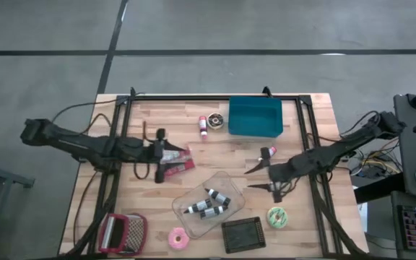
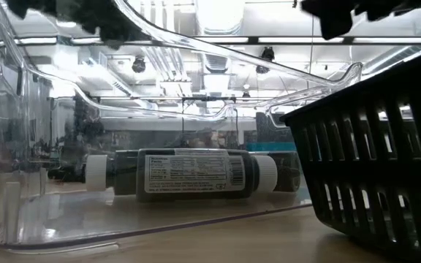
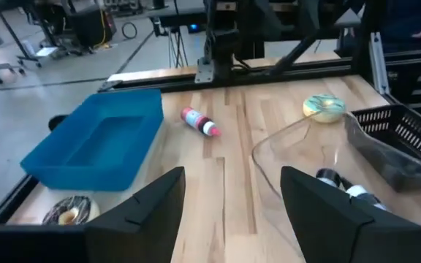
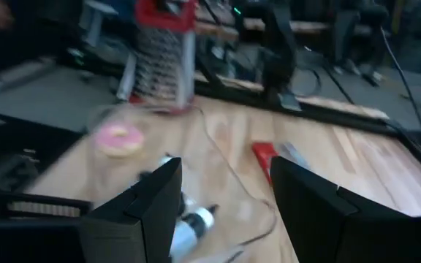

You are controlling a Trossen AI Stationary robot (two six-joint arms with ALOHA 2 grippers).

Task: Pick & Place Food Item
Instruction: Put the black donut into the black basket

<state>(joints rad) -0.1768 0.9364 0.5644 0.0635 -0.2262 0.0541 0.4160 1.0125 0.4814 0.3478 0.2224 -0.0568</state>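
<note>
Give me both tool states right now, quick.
Left tool: open, holding nothing, above the table near the clear container.
Right tool: open, holding nothing, above the table's right side.

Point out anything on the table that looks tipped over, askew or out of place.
The small red-capped bottle lies on its side on bare wood beside the blue bin. The clear container sits skewed to the table edges, three dark bottles lying inside. Nothing looks spilled or broken.
</note>
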